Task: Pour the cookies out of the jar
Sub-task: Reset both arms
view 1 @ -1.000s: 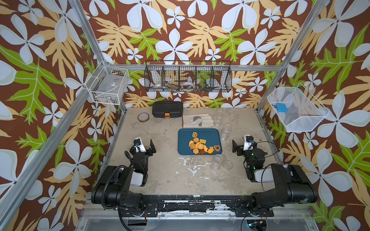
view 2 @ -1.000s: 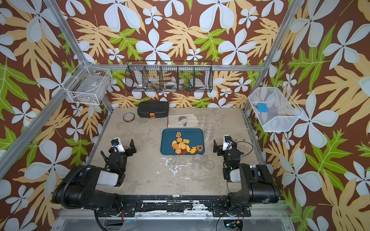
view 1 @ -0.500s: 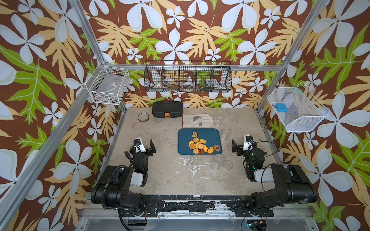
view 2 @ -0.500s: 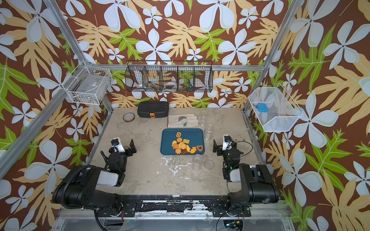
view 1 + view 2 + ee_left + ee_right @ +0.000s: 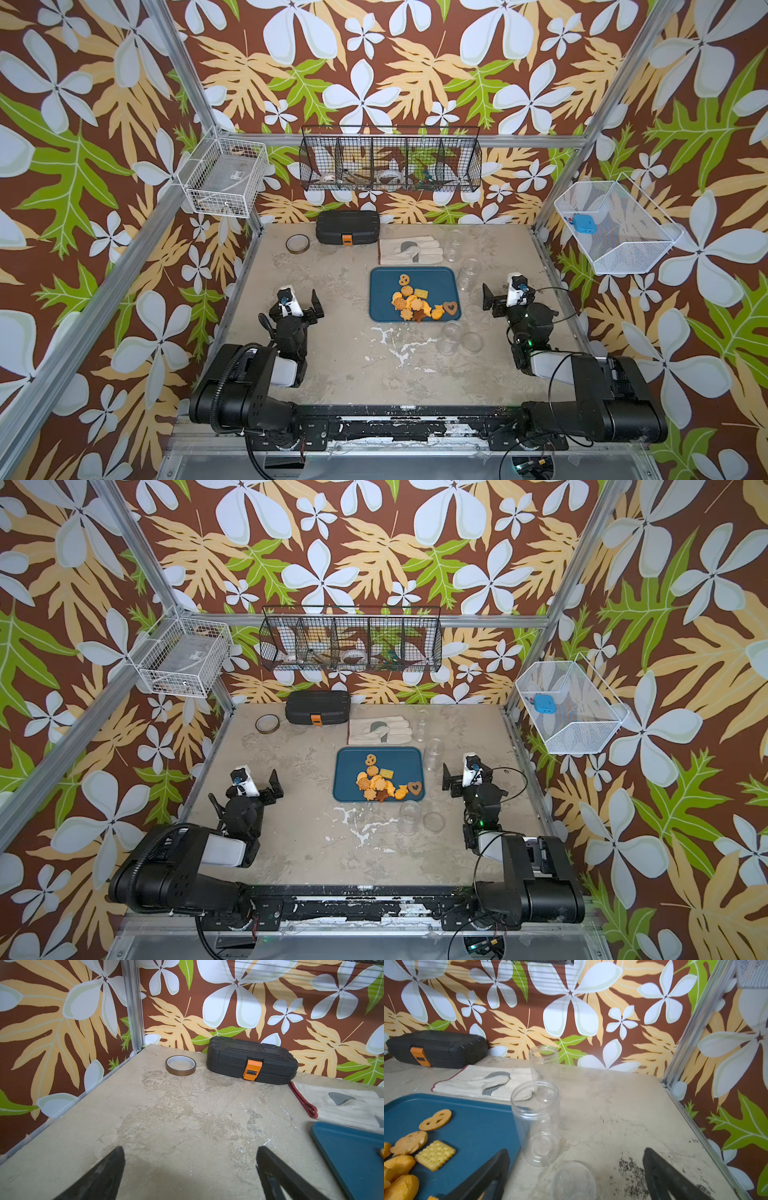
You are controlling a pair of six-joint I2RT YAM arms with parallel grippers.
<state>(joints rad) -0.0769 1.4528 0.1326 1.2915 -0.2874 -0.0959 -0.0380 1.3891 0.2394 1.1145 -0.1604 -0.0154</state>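
The cookies [image 5: 415, 301] [image 5: 382, 783], orange-yellow with a few brown, lie loose on a blue tray [image 5: 382, 286] [image 5: 349, 766] mid-table. A clear, empty jar [image 5: 468, 274] [image 5: 536, 1122] stands upright at the tray's right edge. A second empty jar [image 5: 453, 245] [image 5: 544, 1064] stands behind it. A third jar [image 5: 451, 337] stands in front of the tray beside a clear lid [image 5: 472, 341]. My left gripper [image 5: 301, 301] [image 5: 190, 1159] is open over bare table left of the tray. My right gripper [image 5: 500, 297] [image 5: 576, 1159] is open right of the tray, nothing between its fingers.
A black case [image 5: 347, 226] with an orange latch, a tape roll [image 5: 297, 243] and a work glove [image 5: 409, 250] lie along the back. Another clear lid [image 5: 572, 1180] lies near my right gripper. Wire baskets [image 5: 390, 164] hang on the walls.
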